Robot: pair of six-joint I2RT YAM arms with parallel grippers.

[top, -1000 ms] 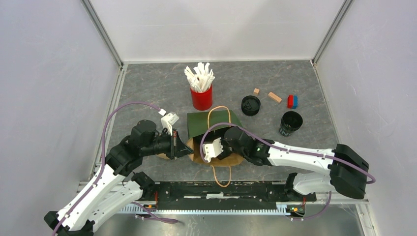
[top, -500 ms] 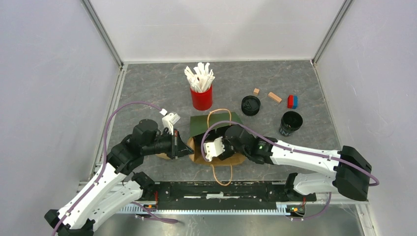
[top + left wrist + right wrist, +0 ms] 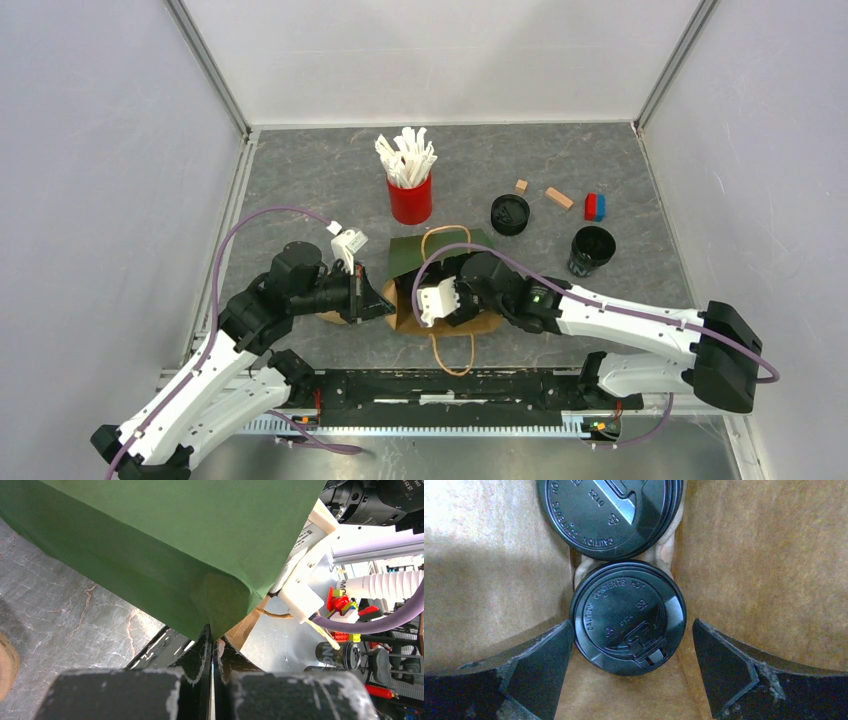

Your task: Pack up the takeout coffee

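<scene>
Pinching green bag (image 3: 165,545) edge: left claw (image 3: 212,642) | right claw (image 3: 632,625) wide (inside bag), gaps flanking lidded cup (image 3: 624,600)

- red cup (image 3: 410,200) of white sticks (image 3: 405,157), upright on the grey worktop (image 3: 300,190)
- small tan block (image 3: 521,186) near a longer tan block (image 3: 559,198)
- red-and-blue block (image 3: 595,207) just beside them
</scene>
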